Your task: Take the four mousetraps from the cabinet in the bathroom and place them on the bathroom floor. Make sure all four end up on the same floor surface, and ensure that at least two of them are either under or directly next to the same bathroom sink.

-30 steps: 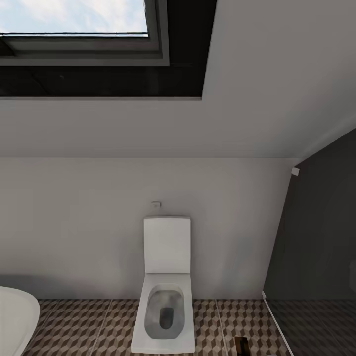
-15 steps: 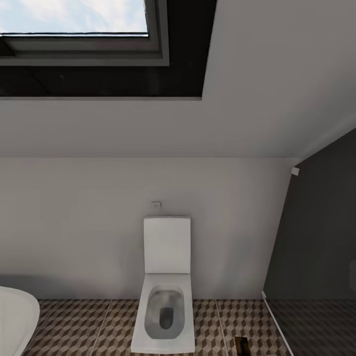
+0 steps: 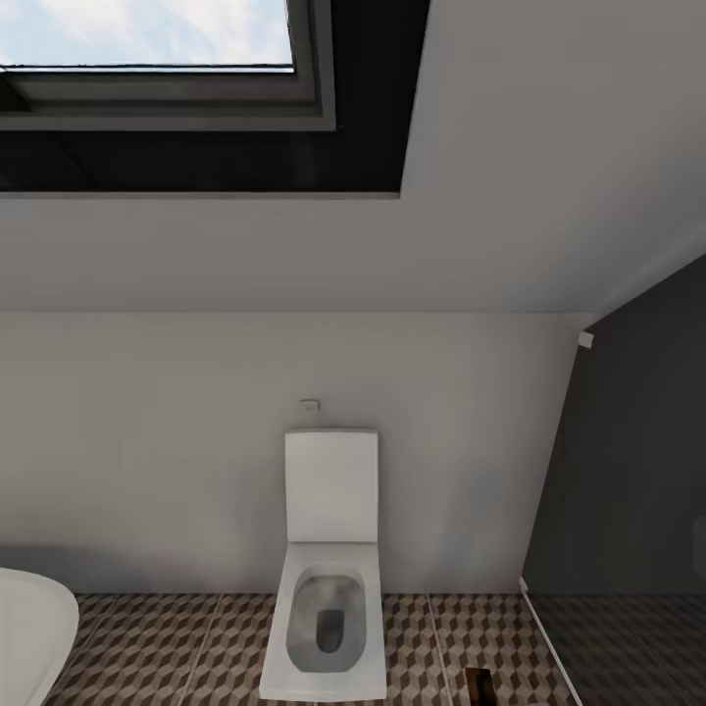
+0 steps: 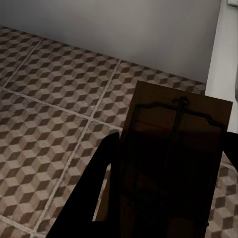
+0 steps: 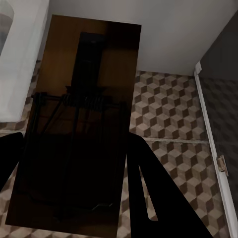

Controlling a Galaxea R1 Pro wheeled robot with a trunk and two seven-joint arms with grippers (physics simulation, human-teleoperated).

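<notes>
In the left wrist view a mousetrap [image 4: 178, 144], a tan board with dark wire, sits between the dark fingers of my left gripper [image 4: 168, 168], which is shut on it above the bathroom floor [image 4: 49, 124]. In the right wrist view my right gripper [image 5: 74, 158] is shut on a second mousetrap [image 5: 84, 69], held over the cube-patterned tiles [image 5: 168, 109]. The head view shows the tiled floor [image 3: 167, 647] along its lower edge, with a small brown and dark shape [image 3: 479, 686] that I cannot identify.
A white toilet [image 3: 328, 569] stands against the white wall straight ahead, lid up. The rim of a white bathtub [image 3: 34, 628] is at the left. A dark glass partition [image 3: 628, 471] closes the right side. A skylight [image 3: 147, 34] is overhead.
</notes>
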